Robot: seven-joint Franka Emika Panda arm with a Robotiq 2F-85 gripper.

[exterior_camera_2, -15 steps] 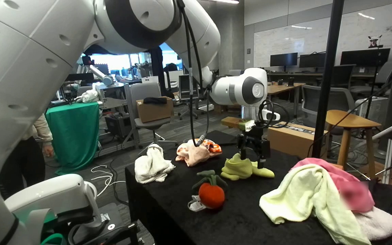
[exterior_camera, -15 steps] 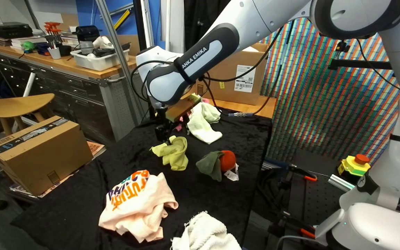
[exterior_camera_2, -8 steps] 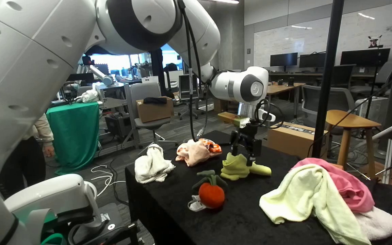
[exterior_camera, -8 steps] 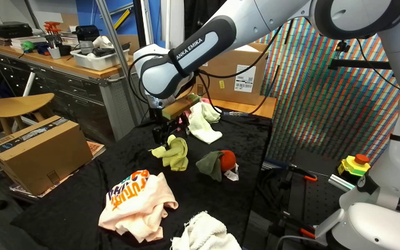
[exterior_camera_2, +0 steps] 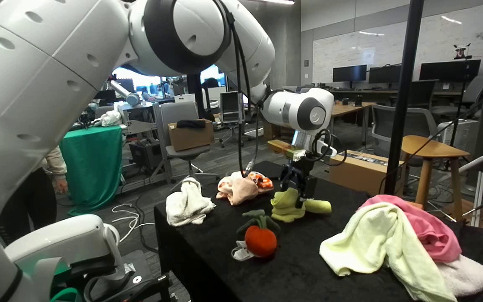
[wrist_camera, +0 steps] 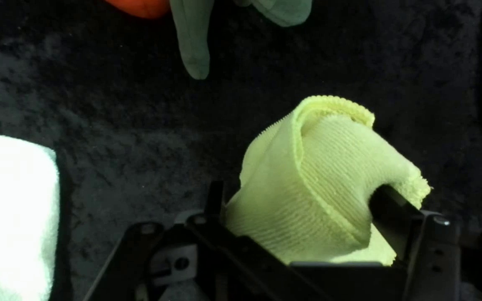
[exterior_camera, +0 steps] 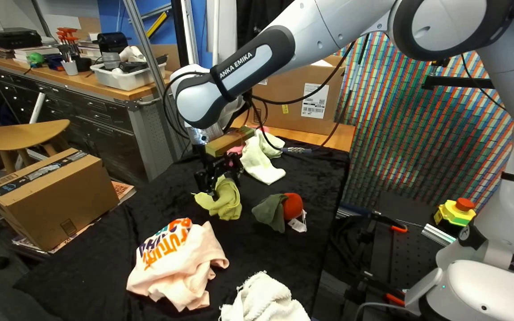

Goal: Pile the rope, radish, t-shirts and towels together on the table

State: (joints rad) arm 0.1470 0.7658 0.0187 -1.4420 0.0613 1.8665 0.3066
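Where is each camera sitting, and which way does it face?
Wrist view: on the wrist, looking down at the yellow-green towel; the pincer shows.
In an exterior view: camera apparently raised, looking down over the table toward a workbench and cardboard box; arm, base and pincer show.
In an exterior view: camera apparently close to the arm, looking across the table toward a whiteboard; same parts show.
Both exterior views share the radish and towel.

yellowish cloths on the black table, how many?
2. The crumpled cloth sits partly within the open pincer; the paler cloth lies heaped with the pink cloth in an exterior view. More could be hidden underneath.
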